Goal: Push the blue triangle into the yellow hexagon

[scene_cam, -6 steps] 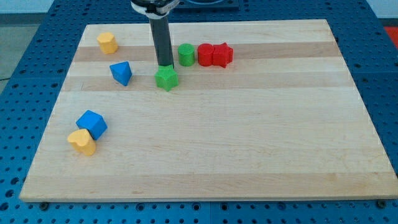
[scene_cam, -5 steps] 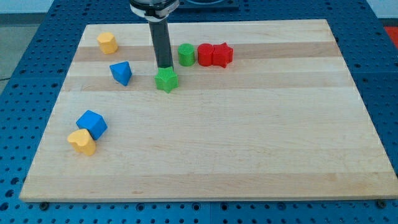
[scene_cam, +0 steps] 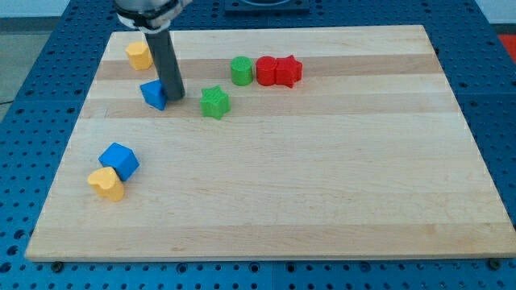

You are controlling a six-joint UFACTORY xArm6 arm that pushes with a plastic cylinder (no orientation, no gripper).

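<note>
My tip (scene_cam: 174, 97) touches the view's-right side of the blue triangle block (scene_cam: 153, 94) on the wooden tabletop (scene_cam: 322, 185). The yellow hexagon block (scene_cam: 139, 55) sits near, toward the view's top. No pincer shows.

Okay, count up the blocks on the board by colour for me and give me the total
Yellow: 2, the hexagon and the block at the view's lower left.
Blue: 2, the triangle beside my tip and the cube.
Green: 2, the star and the cylinder.
Red: 2, one block touching a second.
Total: 8.
</note>
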